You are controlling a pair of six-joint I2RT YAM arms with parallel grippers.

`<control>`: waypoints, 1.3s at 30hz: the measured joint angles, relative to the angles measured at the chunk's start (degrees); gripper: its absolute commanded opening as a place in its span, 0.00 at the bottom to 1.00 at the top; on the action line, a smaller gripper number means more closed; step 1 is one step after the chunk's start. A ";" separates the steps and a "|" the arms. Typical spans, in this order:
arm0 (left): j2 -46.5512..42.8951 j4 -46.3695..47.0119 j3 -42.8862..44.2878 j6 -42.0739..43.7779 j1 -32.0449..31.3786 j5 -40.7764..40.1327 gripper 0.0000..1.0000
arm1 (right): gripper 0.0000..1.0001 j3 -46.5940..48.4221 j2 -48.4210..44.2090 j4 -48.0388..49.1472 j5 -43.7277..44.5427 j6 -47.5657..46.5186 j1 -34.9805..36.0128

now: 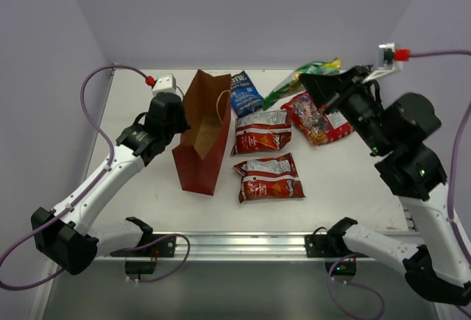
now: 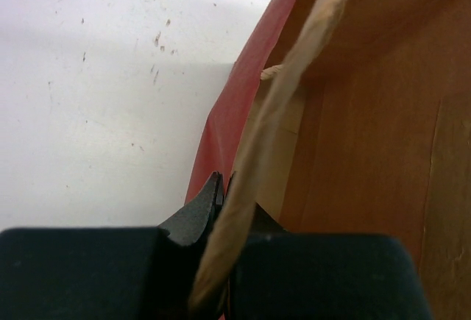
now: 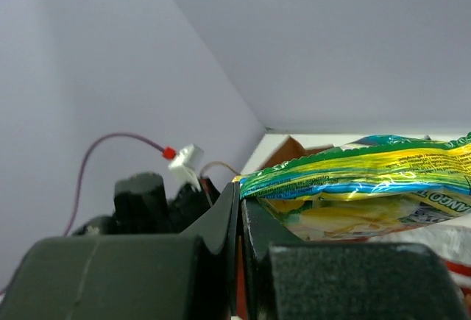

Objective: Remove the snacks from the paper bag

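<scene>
The tall paper bag [image 1: 200, 137], red outside and brown inside, stands open on the table. My left gripper [image 1: 175, 130] is shut on its left wall; in the left wrist view the jaws [image 2: 223, 182] pinch the red edge [image 2: 221, 125] and a cord handle [image 2: 287, 84] crosses in front. Four snacks lie to the right of the bag: a blue one [image 1: 245, 93], two red-and-silver ones [image 1: 263, 131] [image 1: 270, 178], and a larger red multicolour one [image 1: 316, 118]. My right gripper [image 1: 303, 82] [image 3: 240, 187] is shut on the corner of the green-yellow packet [image 1: 309, 72] [image 3: 353, 180], above the table's far side.
The white table [image 1: 353, 187] is closed in by lilac walls at the back and sides. A metal rail [image 1: 243, 243] runs along the near edge between the arm bases. Purple cables loop from both wrists.
</scene>
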 measured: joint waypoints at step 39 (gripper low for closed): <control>-1.92 1.77 8.83 10.29 10.27 2.43 1.00 | 0.25 -43.60 7.39 -12.37 10.14 11.78 -19.06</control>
